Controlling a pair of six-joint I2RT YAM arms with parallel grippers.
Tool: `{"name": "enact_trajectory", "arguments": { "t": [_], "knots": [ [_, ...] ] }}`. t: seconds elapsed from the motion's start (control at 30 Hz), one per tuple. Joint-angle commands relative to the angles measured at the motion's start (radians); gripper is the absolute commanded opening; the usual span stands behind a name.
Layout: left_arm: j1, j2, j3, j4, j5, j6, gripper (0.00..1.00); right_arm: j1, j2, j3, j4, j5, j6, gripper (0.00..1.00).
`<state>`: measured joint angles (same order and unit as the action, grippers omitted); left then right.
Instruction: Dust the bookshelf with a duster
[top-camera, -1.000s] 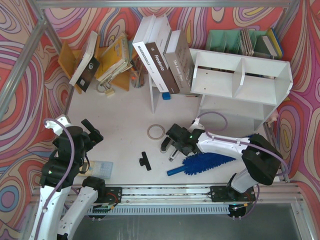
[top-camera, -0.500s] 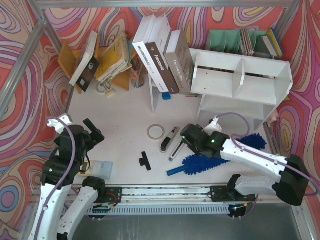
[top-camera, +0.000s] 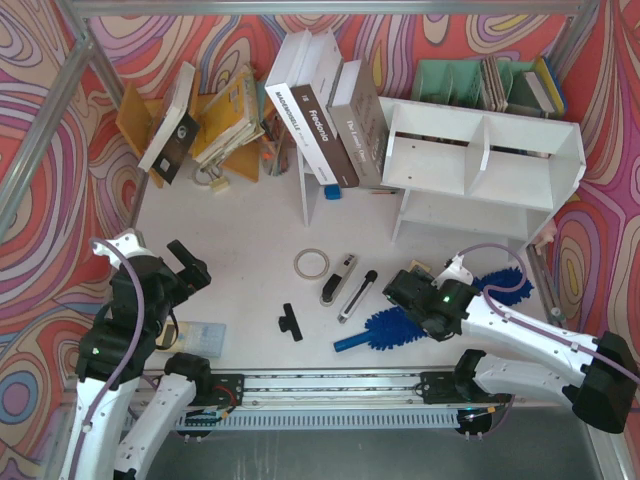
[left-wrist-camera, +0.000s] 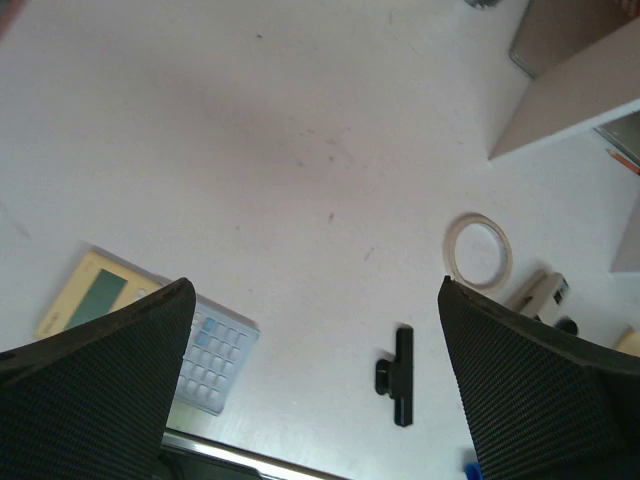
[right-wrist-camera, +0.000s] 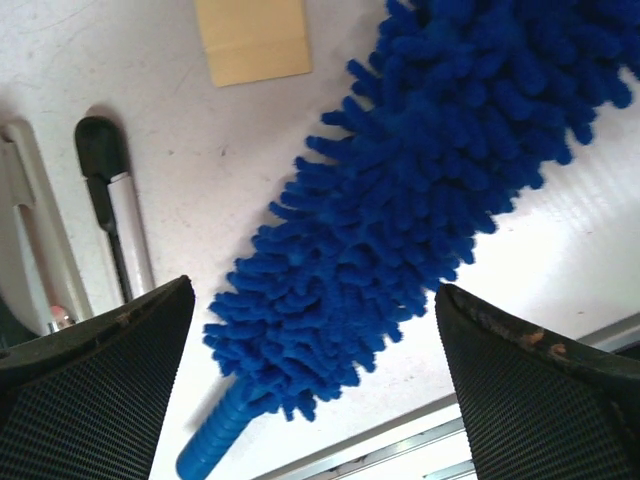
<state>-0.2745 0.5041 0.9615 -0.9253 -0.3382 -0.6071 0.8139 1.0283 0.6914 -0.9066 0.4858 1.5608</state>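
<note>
The long bright blue fluffy microfiber duster (top-camera: 385, 327) lies flat on the white table (top-camera: 230, 230) near its front edge. Its short blue handle points toward the middle of the table and its head trails off to the right, well apart from the large white board bookshelf (top-camera: 470, 115) at the back right. We judge that no dusting has begun, since the tool is not yet in hand.

The right gripper (top-camera: 408, 290) hangs directly over the duster. In the right wrist view its jaws are spread wide, with the fluffy head (right-wrist-camera: 420, 180) running diagonally through the gap and nothing pinched. That straddling pose suits a pick-up, but the jaws sit over the soft pile rather than the firm handle. A grip there may squash the fibres and leave the head free to droop.

A thin black-and-silver stick tool (top-camera: 356, 295) lies just beside the handle end — close enough that we would watch for a finger catching it on the way down.

The left gripper (top-camera: 185, 262) is held back at the left, jaws fully apart and empty. It looks down on a pale calculator (left-wrist-camera: 150, 335), a small black clip (left-wrist-camera: 398, 375) and a ring of clear tape (left-wrist-camera: 478, 250). Parked there, it leaves the right arm room to work — sensible, as both the duster and the shelf are on the right.
</note>
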Motion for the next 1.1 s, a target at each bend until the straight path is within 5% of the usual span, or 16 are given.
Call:
{"name": "enact_trajectory", "arguments": {
  "t": [0.0,0.3,0.67,1.07],
  "knots": [
    [-0.002,0.017,-0.012,0.025,0.108,-0.059,0.98,-0.013,-0.051,-0.037,-0.121,0.070,0.042,0.94],
    [-0.074,0.042,-0.110,0.202,0.275,-0.199,0.98,-0.164,-0.124,-0.145,0.069,0.037,-0.149,0.99],
    [-0.819,0.413,-0.043,0.394,-0.271,-0.159,0.98,-0.387,-0.081,-0.174,0.216,-0.075,-0.317,0.99],
    [-1.059,0.758,0.005,0.608,-0.351,-0.036,0.98,-0.495,-0.036,-0.231,0.319,-0.158,-0.350,0.99]
  ]
}}
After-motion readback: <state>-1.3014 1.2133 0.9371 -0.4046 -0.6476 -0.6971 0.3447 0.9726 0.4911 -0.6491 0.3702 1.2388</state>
